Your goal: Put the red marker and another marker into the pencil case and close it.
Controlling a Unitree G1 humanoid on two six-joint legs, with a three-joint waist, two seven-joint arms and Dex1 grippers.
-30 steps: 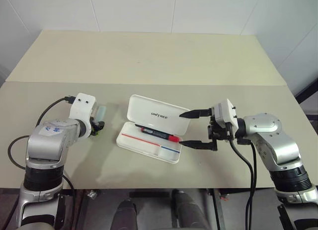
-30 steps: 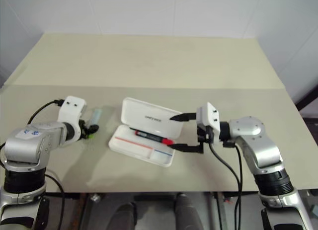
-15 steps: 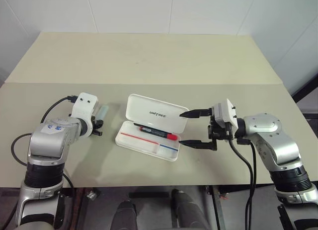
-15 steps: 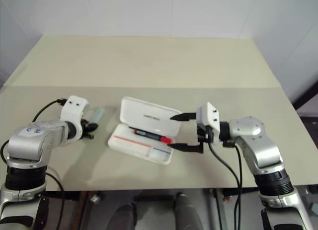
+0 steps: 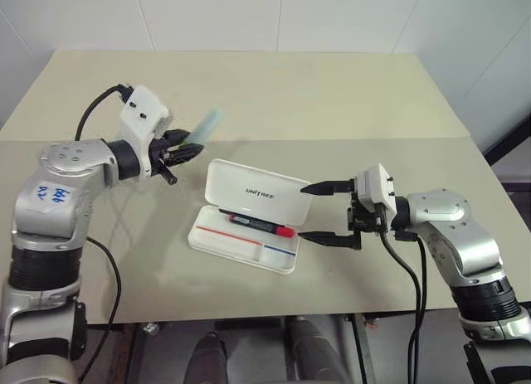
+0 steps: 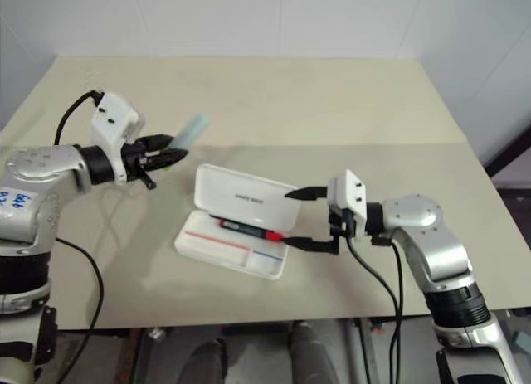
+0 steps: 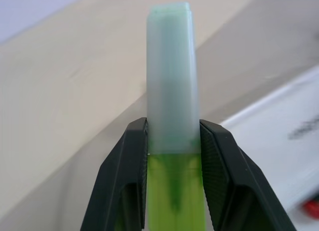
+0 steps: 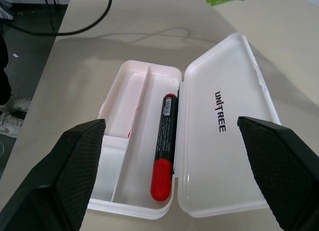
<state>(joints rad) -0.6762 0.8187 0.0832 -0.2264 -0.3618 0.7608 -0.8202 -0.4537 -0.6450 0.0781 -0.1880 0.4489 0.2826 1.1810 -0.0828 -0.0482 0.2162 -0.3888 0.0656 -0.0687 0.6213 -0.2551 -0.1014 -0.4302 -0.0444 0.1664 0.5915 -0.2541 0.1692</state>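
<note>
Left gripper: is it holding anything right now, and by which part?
Yes. The left gripper is shut on the green highlighter, pinching it where the pale cap meets the green body, cap pointing outward. The right gripper is open and holds nothing.

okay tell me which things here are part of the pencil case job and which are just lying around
Part of the job:
- red marker, already lying in the case
- green highlighter, held in the left gripper above the table
- pencil case, lid open
- right gripper, open beside the case

Just lying about:
- nothing loose; the table only carries the case
</note>
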